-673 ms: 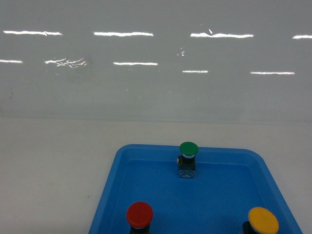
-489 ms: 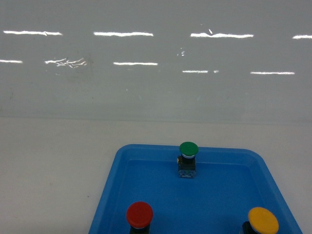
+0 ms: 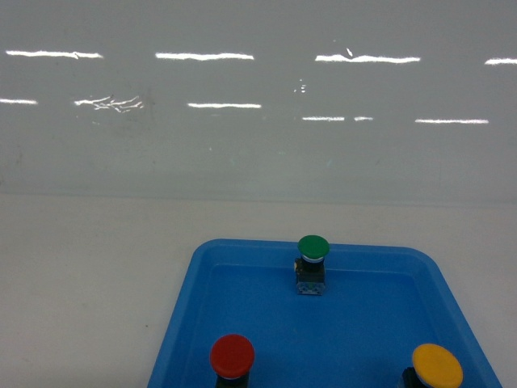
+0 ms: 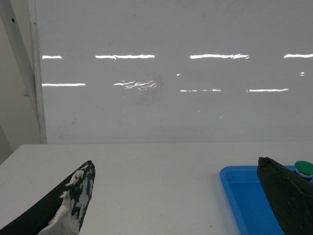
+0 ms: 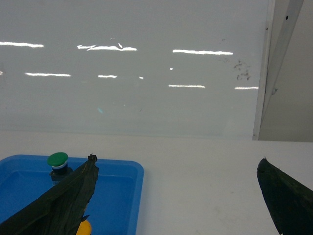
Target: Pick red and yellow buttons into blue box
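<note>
Red button [image 3: 232, 356] shows only in head view; wrist views show both arms' fingers [image 4: 63, 205] spread wide, seemingly empty.

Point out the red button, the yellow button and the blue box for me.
red button [image 3: 232, 356], head view, on its round cap.
yellow button [image 3: 437, 366], head view, on its cap.
blue box [image 3: 365, 252], head view, on its far rim.
</note>
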